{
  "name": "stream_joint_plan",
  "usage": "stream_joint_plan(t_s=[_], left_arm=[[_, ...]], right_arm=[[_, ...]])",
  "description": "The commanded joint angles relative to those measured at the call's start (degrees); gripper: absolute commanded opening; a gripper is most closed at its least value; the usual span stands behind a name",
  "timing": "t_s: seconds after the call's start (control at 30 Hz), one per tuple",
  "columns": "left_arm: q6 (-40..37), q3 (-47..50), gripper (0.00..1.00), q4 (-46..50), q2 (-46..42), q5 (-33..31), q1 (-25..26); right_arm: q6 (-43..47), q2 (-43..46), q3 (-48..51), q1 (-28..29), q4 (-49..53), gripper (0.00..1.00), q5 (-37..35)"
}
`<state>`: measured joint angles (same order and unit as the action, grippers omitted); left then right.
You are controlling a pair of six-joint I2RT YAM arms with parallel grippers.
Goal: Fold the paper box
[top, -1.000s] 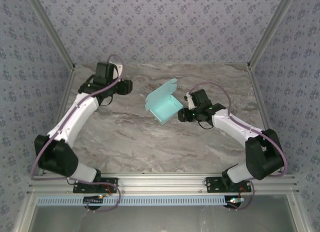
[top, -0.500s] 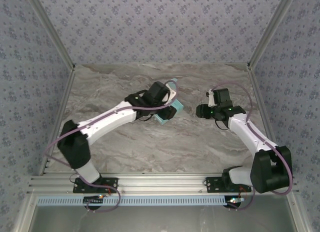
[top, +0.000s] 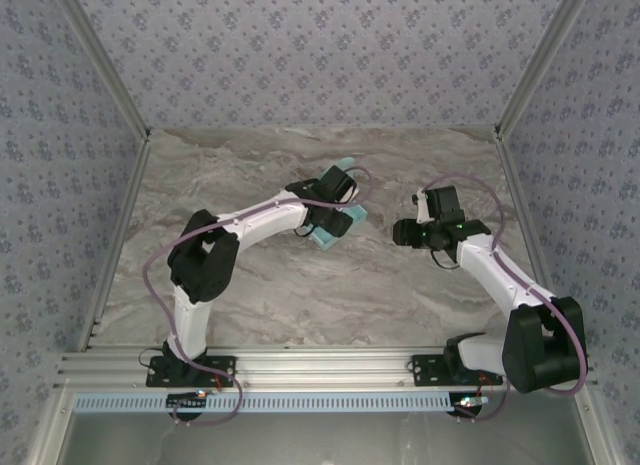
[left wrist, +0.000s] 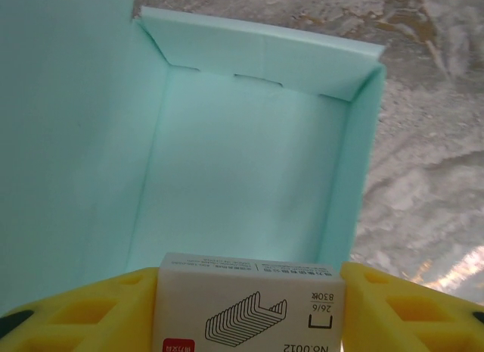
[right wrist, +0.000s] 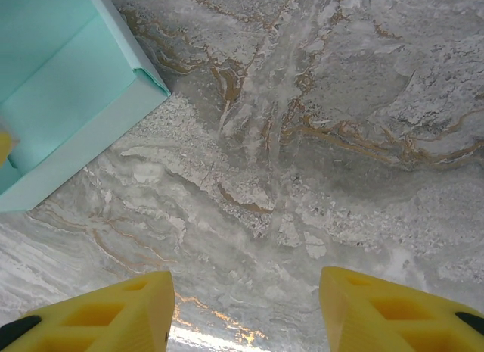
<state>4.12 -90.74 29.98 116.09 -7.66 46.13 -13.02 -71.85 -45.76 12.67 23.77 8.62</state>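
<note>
The paper box [top: 331,236] sits near the middle of the marble counter [top: 300,285], a little toward 12 o'clock, open with its hollow facing up. The left arm reaches across to it, and the left claw [left wrist: 249,322] hangs right above the opening, clenched on a small white staple box [left wrist: 227,288]. That staple box is wedged between the two yellow fingers [left wrist: 83,314] and touches both. A tall blue flap rises at the 9 o'clock side of the wrist view.

The right claw [right wrist: 246,310] is at the box's 3 o'clock, apart from it. Its jaws are spread, with only bare counter between them. From that wrist, the box corner [right wrist: 60,117] lies toward 10 o'clock.
</note>
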Motion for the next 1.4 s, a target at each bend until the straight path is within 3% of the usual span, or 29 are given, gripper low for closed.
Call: stream_joint_plan(t_s=[0.0,0.33,0.73,1.0,1.2,1.37], left_arm=[[-0.51,-3.37,0.58,0.37,1.94,-2.01,0.02],[-0.34,-4.86,0.62,0.39,5.01,-2.97,-0.16],[0.68,-4.07,0.65,-0.17,2.82,-1.30,0.02],[3.01,1.45,0.66,-4.14,-7.33,5.76,1.22],[5.58,11.32,0.66,-8.39,-20.01,11.79,1.16],[7.83,19.59,0.67,-9.87,-30.87,12.13,-0.54]], right_arm=[[0.11,0.93,0.75,-0.02,-0.06,0.55,1.00],[0.10,1.11,0.86,0.10,-0.05,0.56,1.09],[-0.24,1.26,0.87,0.58,-0.08,0.56,0.98],[-3.21,-3.33,-0.81,1.39,-6.89,0.56,2.81],[-3.71,-12.15,-6.64,2.61,-12.34,0.57,5.93],[-3.50,-21.21,-12.80,5.41,-15.40,0.59,6.14]])
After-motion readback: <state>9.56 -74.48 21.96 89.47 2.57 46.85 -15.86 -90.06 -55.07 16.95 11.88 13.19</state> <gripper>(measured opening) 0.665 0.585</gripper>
